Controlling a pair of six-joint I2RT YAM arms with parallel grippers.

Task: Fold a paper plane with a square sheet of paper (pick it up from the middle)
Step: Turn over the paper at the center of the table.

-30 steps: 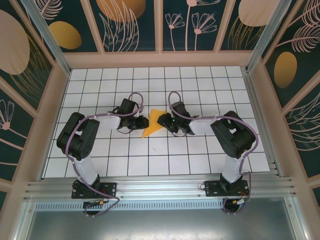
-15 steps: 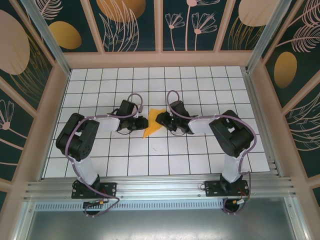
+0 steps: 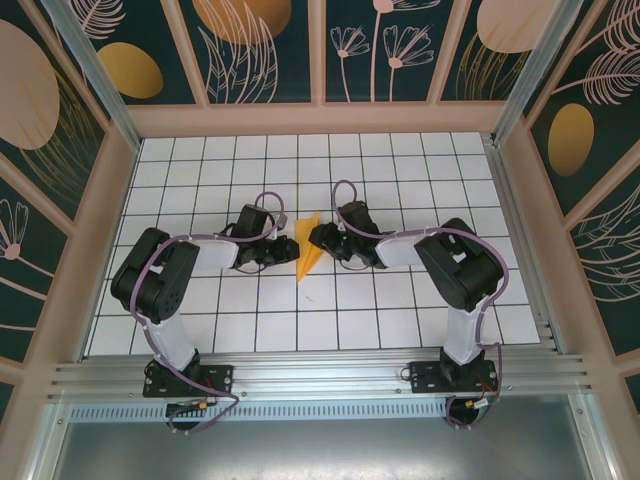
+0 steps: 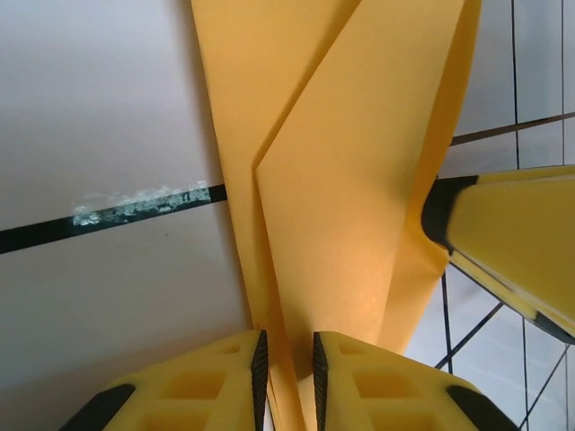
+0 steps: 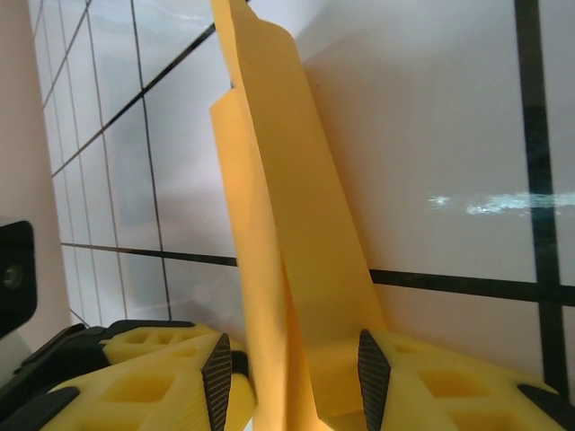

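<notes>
The left gripper (image 4: 286,364) clamped the folded paper (image 3: 309,250) at its left edge, the right gripper (image 5: 294,359) was part open around its right edge; open table (image 3: 400,160) lay all around

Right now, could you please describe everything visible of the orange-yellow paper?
The folded paper is thin, plain orange-yellow, creased into a slim pointed shape with overlapping flaps. It stands midway across the tiled table, flaps raised rather than flat. The left gripper pinches one side; the other side sits inside the right gripper.
</notes>
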